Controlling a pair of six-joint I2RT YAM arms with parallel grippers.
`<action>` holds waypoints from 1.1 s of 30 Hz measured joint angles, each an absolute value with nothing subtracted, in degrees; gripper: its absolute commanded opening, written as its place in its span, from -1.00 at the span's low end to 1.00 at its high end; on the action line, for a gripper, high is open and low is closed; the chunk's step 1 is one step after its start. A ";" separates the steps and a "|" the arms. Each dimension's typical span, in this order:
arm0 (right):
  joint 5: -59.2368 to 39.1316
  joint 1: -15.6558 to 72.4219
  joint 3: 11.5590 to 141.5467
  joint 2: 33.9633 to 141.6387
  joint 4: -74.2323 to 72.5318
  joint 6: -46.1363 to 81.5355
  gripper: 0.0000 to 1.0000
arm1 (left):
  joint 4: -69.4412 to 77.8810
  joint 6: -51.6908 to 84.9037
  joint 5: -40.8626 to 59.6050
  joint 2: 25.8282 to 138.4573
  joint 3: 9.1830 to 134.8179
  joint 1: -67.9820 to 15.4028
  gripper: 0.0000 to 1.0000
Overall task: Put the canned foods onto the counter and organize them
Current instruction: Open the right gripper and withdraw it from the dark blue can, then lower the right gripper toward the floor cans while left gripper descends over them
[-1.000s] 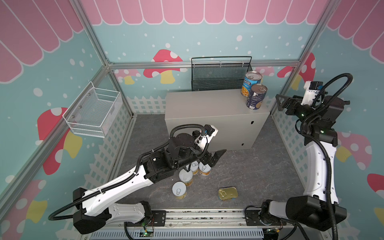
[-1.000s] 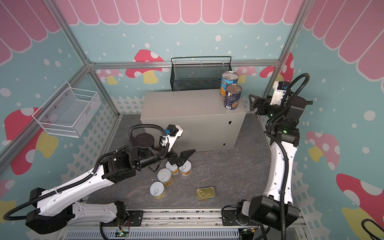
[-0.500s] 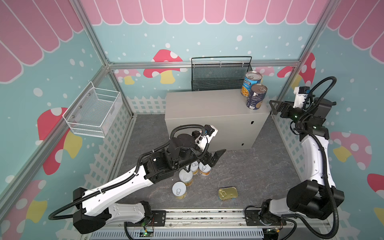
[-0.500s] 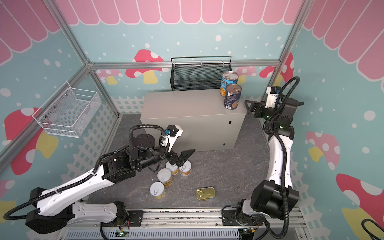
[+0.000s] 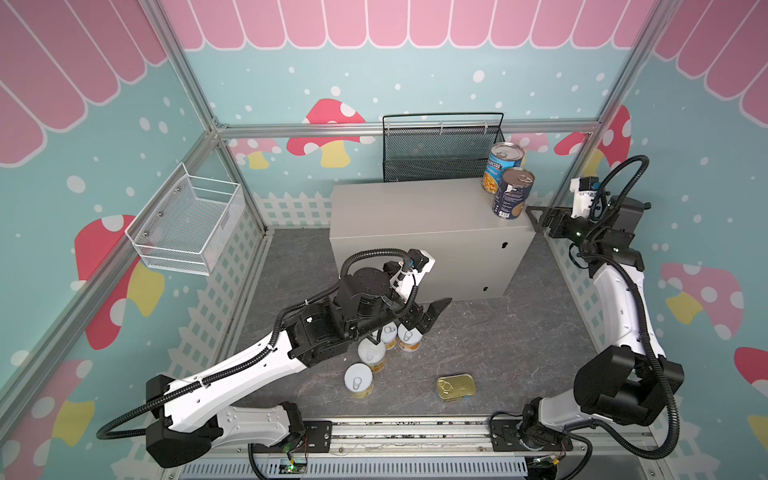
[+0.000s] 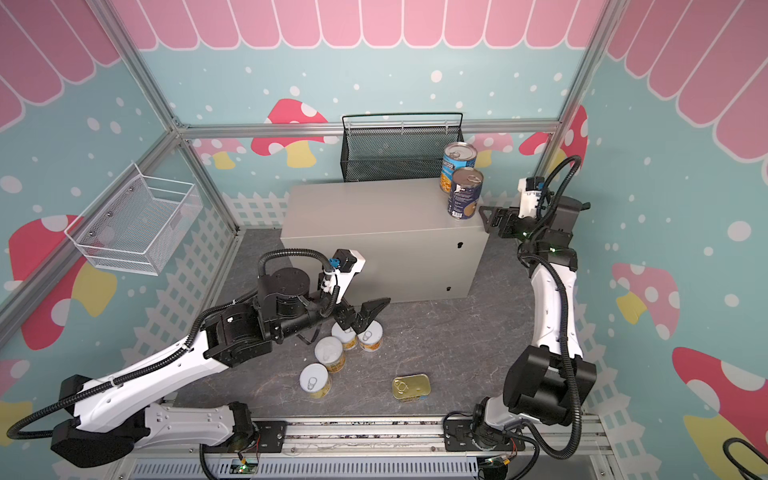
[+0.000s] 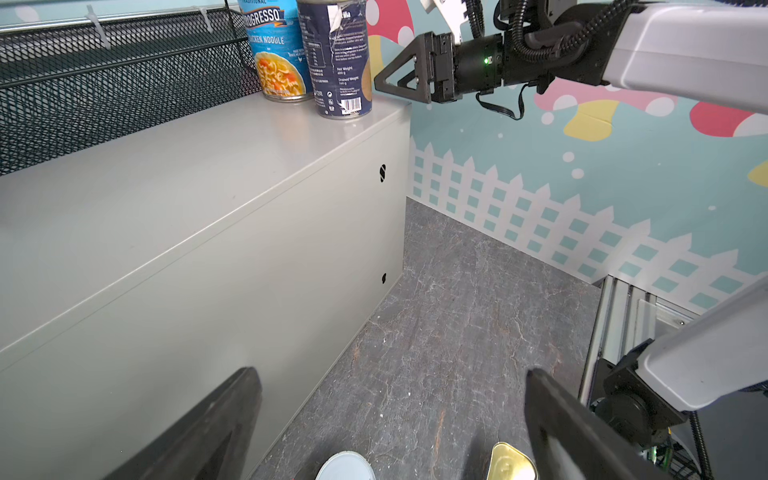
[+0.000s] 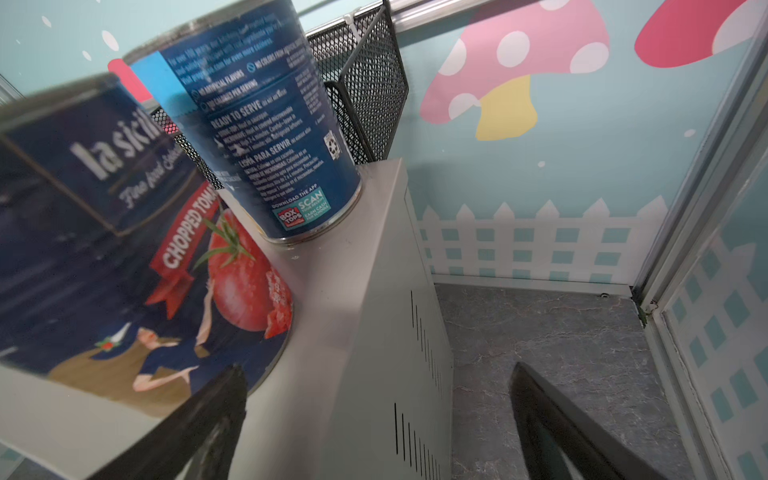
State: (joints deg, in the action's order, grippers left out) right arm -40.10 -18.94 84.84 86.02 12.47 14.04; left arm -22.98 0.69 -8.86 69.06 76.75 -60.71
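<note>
Standing at the back of a dark stone-patterned floor point(image 5: 498, 353) is a big grey metal counter point(image 5: 407, 212), shown from above in both top views. A black mesh basket point(image 5: 440, 153) sits behind its rear edge, and a white wire basket point(image 5: 187, 224) hangs on the wall to the left.

The left claw point(image 5: 430, 316) is spread wide and empty. It hovers high in front of the counter, over the rear ones of four small yellow cans point(image 5: 372, 353). The right claw point(image 5: 534, 216) is also spread wide and empty, level with the counter top just off its right edge.

Two tall blue cans stand upright on the counter along that right edge. A soup can point(image 5: 503, 166) is at the rear right corner, with a tomato can point(image 5: 513, 193) just in front of it, nearest the right claw.

The small yellow cans stand in a loose bunch on the floor, lids up. A flat gold tin point(image 5: 456, 386) lies on the floor to their right, apart from them, near the floor's front edge.
</note>
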 measured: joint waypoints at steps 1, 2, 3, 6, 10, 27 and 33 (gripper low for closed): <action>-40.03 -18.81 84.90 86.50 12.51 13.80 0.99 | -22.98 0.69 -8.93 69.04 76.75 -60.77 0.98; -40.01 -18.74 84.93 86.98 12.62 13.76 0.99 | -22.98 0.69 -9.02 69.01 76.75 -60.80 0.98; -40.38 -18.74 85.06 87.29 12.49 13.80 0.99 | -22.98 0.69 -9.06 69.01 76.75 -60.80 0.98; -40.34 -18.68 85.41 87.42 12.60 13.45 0.99 | -22.98 0.69 -9.23 69.01 76.75 -60.80 0.99; -40.34 -18.41 86.19 88.03 12.93 12.69 0.99 | -23.07 0.67 -9.26 69.01 76.75 -60.80 0.98; -40.03 -17.19 88.49 89.71 13.89 10.72 0.99 | -23.14 0.69 -9.30 69.01 76.75 -60.88 0.99; -39.05 -17.10 88.90 89.71 14.63 10.72 0.99 | -23.16 0.69 -9.32 69.01 76.75 -60.88 0.98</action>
